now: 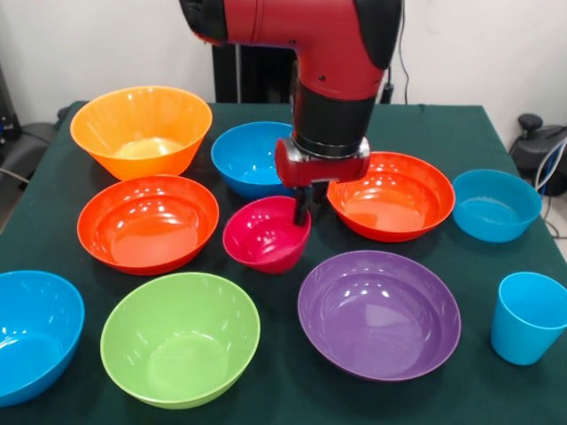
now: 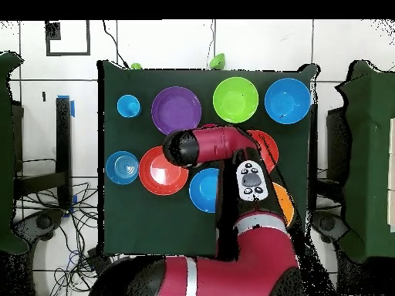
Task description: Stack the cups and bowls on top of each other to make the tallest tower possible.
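My gripper hangs over the table's middle and is shut on the right rim of the small magenta bowl, which sits slightly tilted, right rim higher. The arm hides both in the overhead view. The large yellow-orange bowl stands at the back left. The small pale-blue bowl and the light-blue tumbler stand apart at the right. Nothing is stacked.
On the green table around the magenta bowl are two red-orange bowls, a blue bowl behind, a purple bowl, a lime-green bowl and a second blue bowl at the front left.
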Available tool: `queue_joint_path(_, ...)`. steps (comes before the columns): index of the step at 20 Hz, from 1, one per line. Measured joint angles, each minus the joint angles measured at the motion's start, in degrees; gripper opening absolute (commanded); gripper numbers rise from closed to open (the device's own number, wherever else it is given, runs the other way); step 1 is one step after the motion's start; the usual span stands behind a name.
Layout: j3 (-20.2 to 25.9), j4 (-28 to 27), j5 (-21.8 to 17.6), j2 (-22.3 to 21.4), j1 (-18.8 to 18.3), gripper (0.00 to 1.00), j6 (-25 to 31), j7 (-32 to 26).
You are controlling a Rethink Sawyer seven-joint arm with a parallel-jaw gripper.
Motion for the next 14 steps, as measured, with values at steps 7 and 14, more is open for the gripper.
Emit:
queue_joint_path(7,-1.1,-1.9,-0.5,-3.1,0.1,0.00,10.4,0.0)
queue_joint_path(14,-3.4,-3.1,-3.5,-6.7,1.4,0.00,17.3,0.0)
